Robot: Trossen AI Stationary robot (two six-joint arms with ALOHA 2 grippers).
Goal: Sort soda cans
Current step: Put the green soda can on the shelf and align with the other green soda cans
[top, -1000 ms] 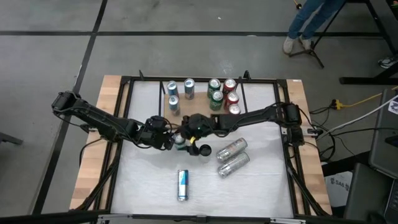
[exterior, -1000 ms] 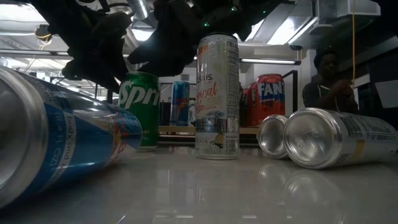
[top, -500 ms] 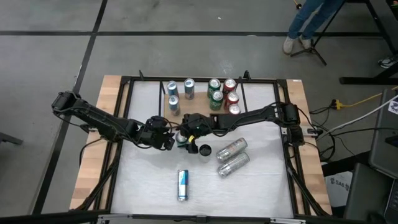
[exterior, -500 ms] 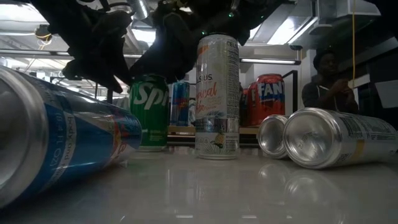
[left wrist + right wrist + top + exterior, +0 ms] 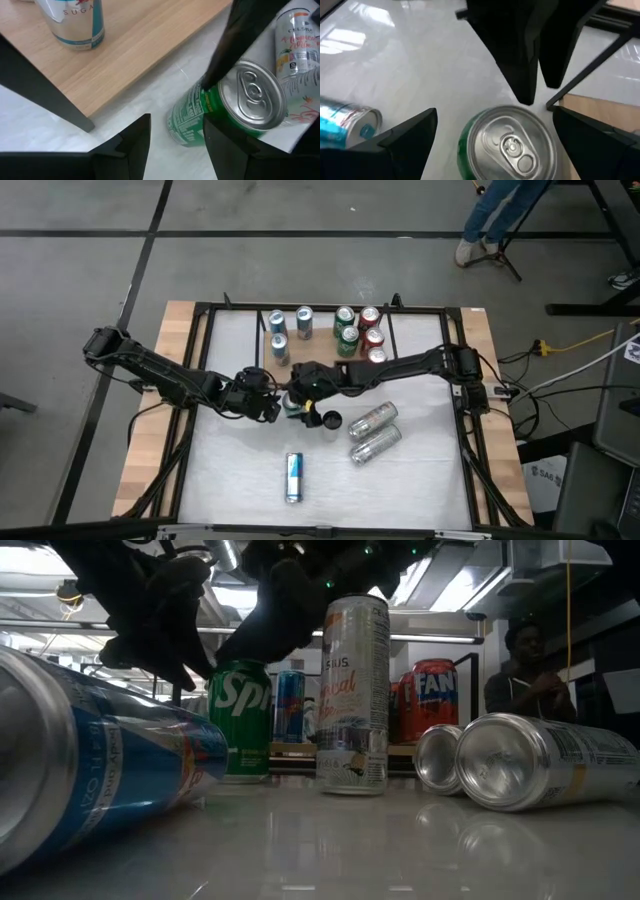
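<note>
You are easing your wide-open right claw (image 5: 296, 402) over the green Sprite can (image 5: 239, 720) mid-worktop, now nearer the sorted rear row, while your left claw (image 5: 275, 408), holding nothing, waits partly open beside it.

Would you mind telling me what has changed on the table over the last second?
The green can slid toward the tall white can as the right gripper, open and straddling it, moved in; the white can tipped slightly. The left gripper stayed beside the green can, its fingers part open. The lying blue can, the two silver cans and the back rows did not move.
</note>
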